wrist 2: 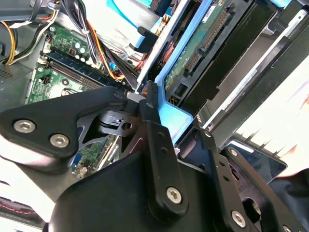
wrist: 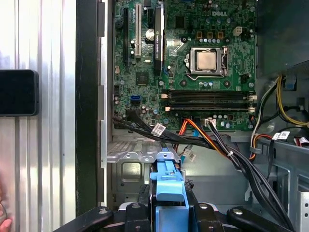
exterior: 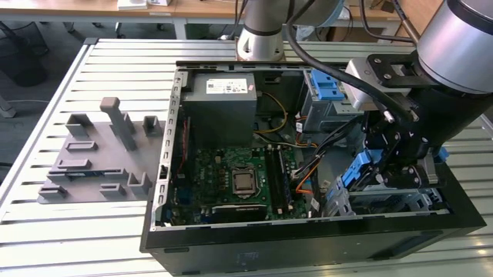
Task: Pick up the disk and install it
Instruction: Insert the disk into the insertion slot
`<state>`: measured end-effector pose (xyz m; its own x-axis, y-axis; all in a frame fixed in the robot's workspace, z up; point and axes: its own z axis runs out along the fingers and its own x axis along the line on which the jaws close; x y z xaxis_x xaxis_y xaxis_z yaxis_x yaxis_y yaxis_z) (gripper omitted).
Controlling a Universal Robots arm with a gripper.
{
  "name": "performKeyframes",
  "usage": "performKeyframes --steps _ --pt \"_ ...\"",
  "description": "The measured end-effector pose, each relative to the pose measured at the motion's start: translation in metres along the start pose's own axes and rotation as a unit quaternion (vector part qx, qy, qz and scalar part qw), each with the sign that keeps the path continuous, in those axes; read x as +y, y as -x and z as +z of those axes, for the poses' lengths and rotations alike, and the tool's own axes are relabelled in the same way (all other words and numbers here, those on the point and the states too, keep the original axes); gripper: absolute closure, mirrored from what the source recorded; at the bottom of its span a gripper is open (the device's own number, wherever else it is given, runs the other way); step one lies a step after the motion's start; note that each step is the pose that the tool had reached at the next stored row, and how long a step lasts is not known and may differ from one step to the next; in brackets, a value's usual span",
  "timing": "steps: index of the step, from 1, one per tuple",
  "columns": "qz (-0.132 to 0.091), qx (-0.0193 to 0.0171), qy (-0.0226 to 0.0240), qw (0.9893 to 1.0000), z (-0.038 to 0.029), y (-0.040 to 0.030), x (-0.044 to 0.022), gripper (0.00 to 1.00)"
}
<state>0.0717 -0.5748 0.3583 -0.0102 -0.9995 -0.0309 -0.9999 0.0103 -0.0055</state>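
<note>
Disk [wrist: 169, 183] edge-up, clamped in part-open end effector [wrist: 169, 212], over drive cage [exterior: 389, 201], inside computer case [exterior: 292, 242]

Exterior view overlooks the motherboard [exterior: 219, 167]; both wrist views see it close.

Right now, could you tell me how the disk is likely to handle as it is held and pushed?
The disk looks rigid: a flat slab with a bare circuit board and connector showing, so probably dense for its size and sensitive to knocks. Its blue plastic frame, where the gripper clamps it, may flex a little and feel slick.
</note>
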Motion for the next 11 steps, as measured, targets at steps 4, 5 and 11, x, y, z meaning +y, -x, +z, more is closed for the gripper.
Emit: performKeyframes --steps 4,5,11 --pt "0.0 -0.0001 0.0 1.0 0.0019 -0.0001 0.0 0.64" --pt "0.0 0.0 0.0 1.0 0.0026 -0.0001 0.0 0.64" --pt "0.0 0.0 0.0 1.0 0.0084 -0.0002 0.0 0.64"
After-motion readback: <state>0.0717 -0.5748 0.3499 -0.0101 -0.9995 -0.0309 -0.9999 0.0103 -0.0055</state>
